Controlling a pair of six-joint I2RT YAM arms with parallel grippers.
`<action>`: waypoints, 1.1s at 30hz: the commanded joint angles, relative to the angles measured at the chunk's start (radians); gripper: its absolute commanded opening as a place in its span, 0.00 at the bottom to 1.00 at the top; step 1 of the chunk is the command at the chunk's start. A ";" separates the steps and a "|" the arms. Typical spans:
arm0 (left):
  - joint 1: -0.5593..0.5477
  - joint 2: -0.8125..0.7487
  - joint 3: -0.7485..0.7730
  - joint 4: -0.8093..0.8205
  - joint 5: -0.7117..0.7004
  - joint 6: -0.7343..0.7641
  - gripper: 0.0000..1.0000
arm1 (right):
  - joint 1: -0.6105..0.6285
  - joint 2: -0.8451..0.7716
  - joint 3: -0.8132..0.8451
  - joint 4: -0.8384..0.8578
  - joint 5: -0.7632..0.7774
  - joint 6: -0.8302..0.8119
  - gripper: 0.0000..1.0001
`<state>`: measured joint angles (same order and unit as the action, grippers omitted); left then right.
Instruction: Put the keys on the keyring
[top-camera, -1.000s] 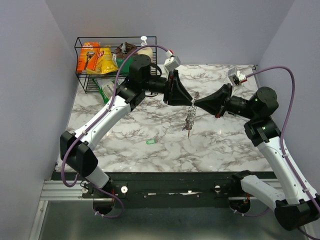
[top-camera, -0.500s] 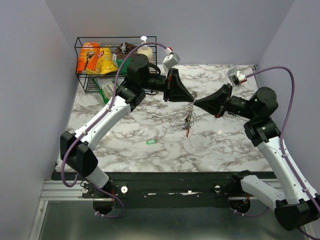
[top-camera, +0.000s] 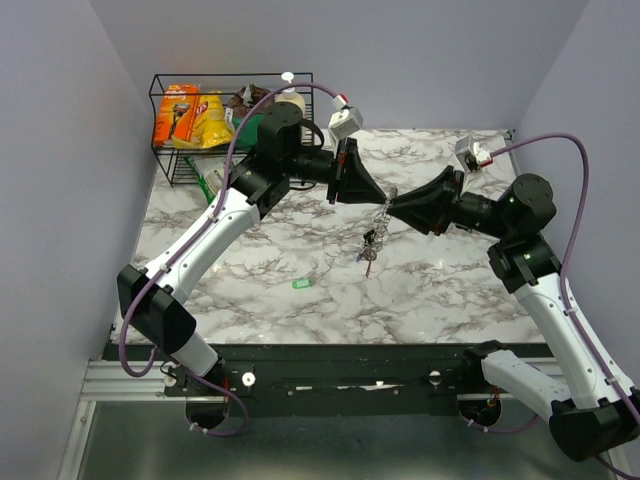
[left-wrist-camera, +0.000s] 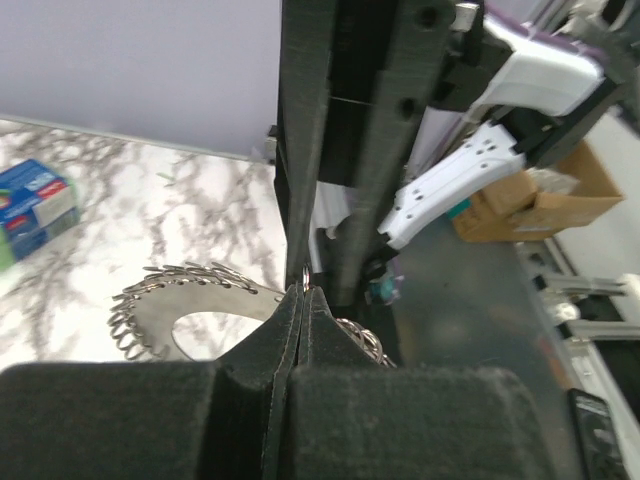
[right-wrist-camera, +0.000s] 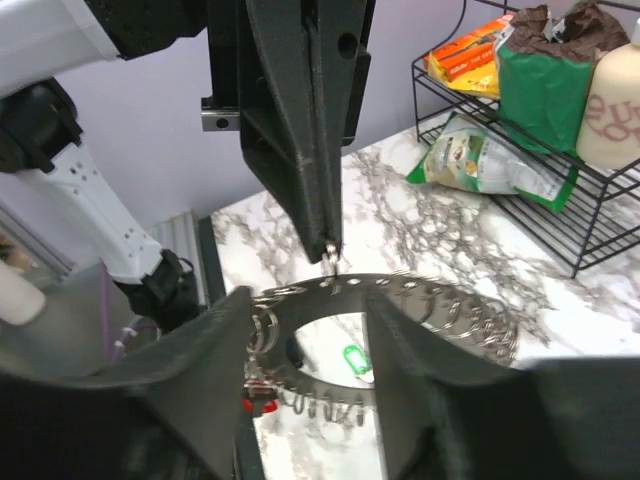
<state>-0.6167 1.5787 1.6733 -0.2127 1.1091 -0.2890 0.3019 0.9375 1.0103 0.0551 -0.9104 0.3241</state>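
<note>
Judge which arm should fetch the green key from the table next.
Probably right: the right gripper is open, while the left gripper is shut on the keyring, holding it aloft.

I see plain pale lilac walls on three sides: one behind the left claw, the others out past each claw's outer side. Under the left and the right claw lies a white surface veined grey like marble, evenly lit with soft shadows. Behind the left claw, a black wire basket fills the far corner. Nearer me, a black rail edges the surface above grey floor.
</note>
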 joint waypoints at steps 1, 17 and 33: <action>-0.023 0.027 0.153 -0.391 -0.152 0.284 0.00 | 0.002 -0.029 0.050 -0.052 -0.005 -0.089 0.69; -0.069 0.063 0.344 -0.810 -0.201 0.617 0.00 | 0.003 0.052 0.183 -0.181 -0.264 -0.220 0.80; -0.087 0.067 0.350 -0.801 -0.183 0.607 0.00 | 0.003 0.129 0.140 -0.189 -0.295 -0.207 0.57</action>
<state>-0.6952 1.6627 1.9881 -1.0206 0.8970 0.3107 0.3019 1.0641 1.1732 -0.1219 -1.1954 0.1219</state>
